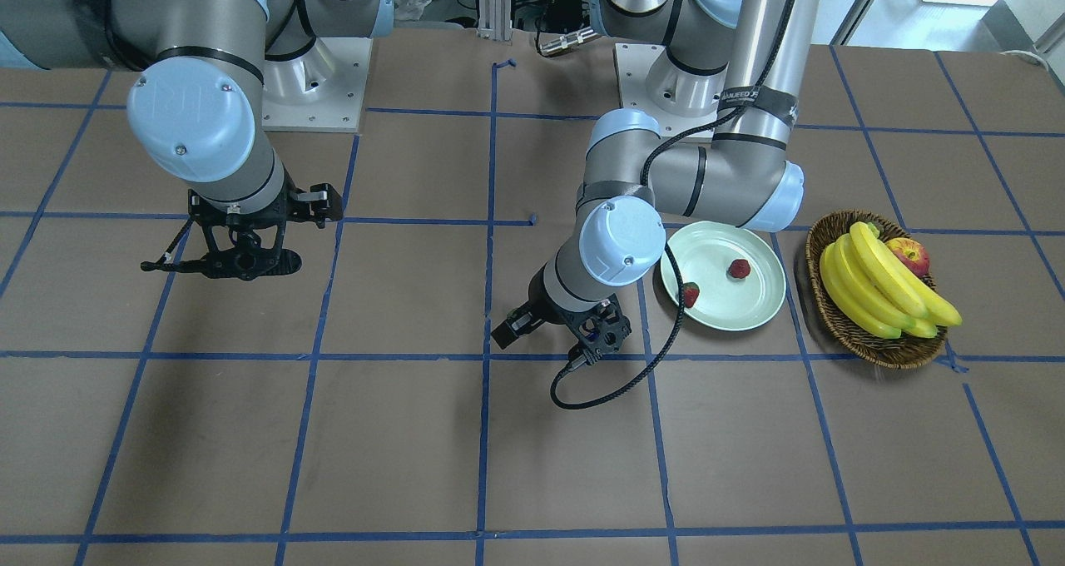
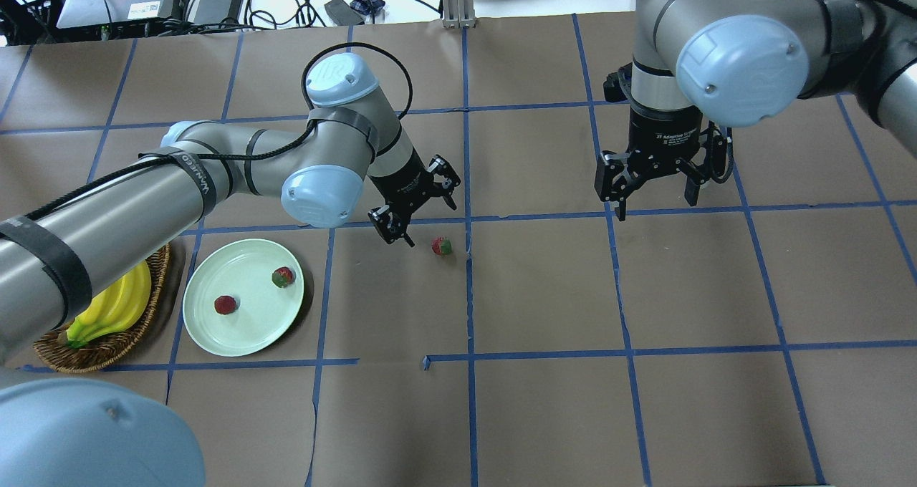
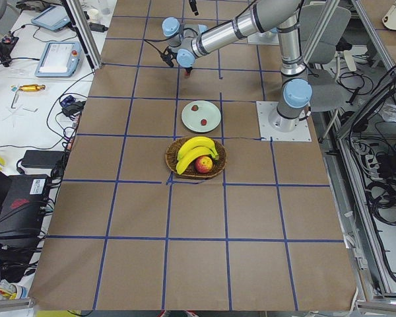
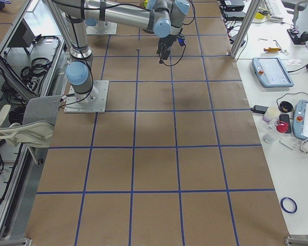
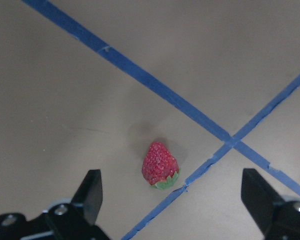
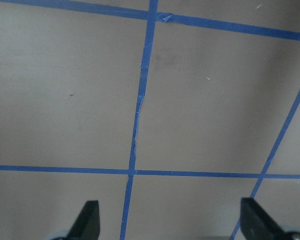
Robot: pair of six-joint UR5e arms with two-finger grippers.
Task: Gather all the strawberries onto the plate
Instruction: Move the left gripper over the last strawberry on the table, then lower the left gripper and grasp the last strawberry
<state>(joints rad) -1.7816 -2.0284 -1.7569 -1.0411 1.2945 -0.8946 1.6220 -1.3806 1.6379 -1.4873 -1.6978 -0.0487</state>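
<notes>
- The left tool (image 2: 430,222) is hanging released just above the bench (image 2: 559,293), its fingers spread wide and grasping nothing.
- The loose strawberry (image 2: 442,246) is lying on the bench just ahead of the gap between those fingers. It is touching neither finger and is sitting beside a tape crossing (image 5: 230,142).
- A second strawberry (image 2: 225,304) and a third strawberry (image 2: 284,276) are resting apart on the plate (image 2: 251,333), near that arm.
- A wicker basket (image 2: 107,351) is holding bananas (image 2: 122,304) and an apple (image 1: 911,255) just beside the plate.
- The right tool (image 2: 655,200) is hovering released over bare bench, well apart.
</notes>
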